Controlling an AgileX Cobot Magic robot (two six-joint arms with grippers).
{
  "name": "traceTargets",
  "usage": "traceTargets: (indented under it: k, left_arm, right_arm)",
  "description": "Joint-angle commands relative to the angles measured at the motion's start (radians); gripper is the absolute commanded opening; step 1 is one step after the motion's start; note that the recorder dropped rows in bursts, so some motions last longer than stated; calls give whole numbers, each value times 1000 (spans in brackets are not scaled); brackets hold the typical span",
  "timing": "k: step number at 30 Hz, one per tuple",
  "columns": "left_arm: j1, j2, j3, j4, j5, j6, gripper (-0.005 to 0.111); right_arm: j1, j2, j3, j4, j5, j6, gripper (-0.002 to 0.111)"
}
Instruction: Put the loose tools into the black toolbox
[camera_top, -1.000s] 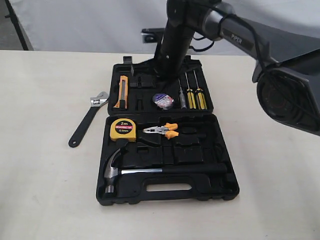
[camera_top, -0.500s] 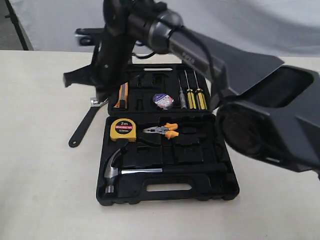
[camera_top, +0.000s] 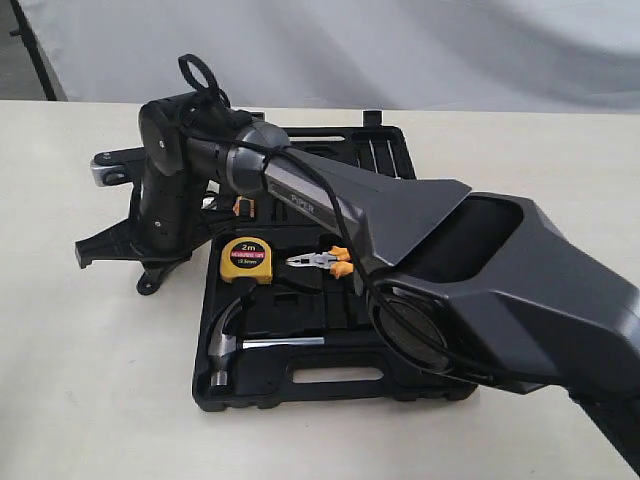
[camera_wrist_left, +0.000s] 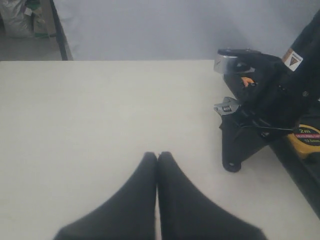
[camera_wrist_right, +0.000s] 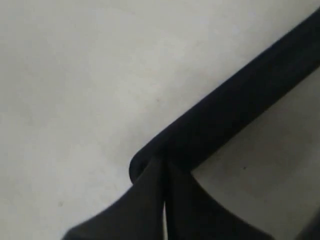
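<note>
The black adjustable wrench (camera_wrist_left: 226, 106) lies on the table left of the black toolbox (camera_top: 330, 385). Only its handle end (camera_top: 147, 287) and a bit of its metal head show in the exterior view. My right gripper (camera_wrist_right: 163, 161) has reached across and stands over that handle (camera_wrist_right: 240, 100) near its end, fingers shut together with the tips at the handle. The chrome claw hammer (camera_top: 225, 345) lies in the toolbox's front half. The right arm hides the tape roll. My left gripper (camera_wrist_left: 157, 154) is shut over bare table, well apart from the wrench.
A yellow tape measure (camera_top: 245, 260) and orange-handled pliers (camera_top: 325, 262) sit in the toolbox. The right arm (camera_top: 330, 200) spans the open case and covers its back half. Bare table lies left of the wrench.
The right arm has swung from behind the toolbox to the left and come down, so its gripper now stands at the wrench handle. The tools have not moved.
</note>
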Motion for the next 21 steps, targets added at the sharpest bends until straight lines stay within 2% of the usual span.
traceTargets:
  k: [1,11,21]
  left_arm:
    - [3,-8,9,-14,-17,-10,1]
    - [3,-8,9,-14,-17,-10,1]
    - [3,-8,9,-14,-17,-10,1]
  right_arm:
    - [4,33,0,18,114,-33,-1]
    - [38,14,2,48,114,-66,-1]
    - [43,-100,-51,-44,114,-65,-1]
